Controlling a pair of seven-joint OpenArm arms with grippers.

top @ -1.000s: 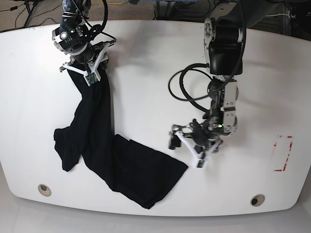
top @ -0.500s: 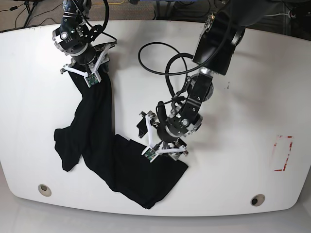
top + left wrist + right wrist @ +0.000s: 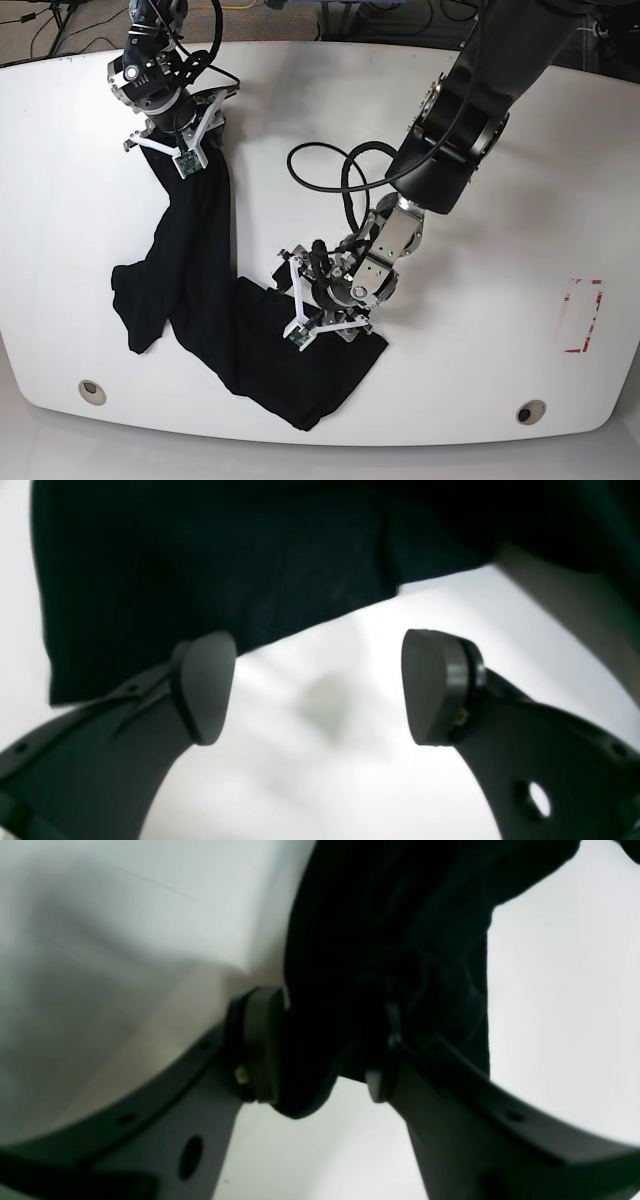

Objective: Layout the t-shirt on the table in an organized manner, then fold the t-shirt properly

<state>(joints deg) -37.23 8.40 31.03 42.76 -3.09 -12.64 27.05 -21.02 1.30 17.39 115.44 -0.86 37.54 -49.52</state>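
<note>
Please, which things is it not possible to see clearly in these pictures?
- Front print of the t-shirt: only plain black cloth shows in every view, bunched or turned away.
- Cloth beneath the left gripper: in the base view, the gripper covers it.
- Full outline of the t-shirt: both wrist views cut it at the top edge.
- Small marks inside the red tape: too small in the base view.

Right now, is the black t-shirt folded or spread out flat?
Neither: the t-shirt lies bunched and twisted on the table, narrow along one stretch, flatter at the near end, with no neat folded shape.
</note>
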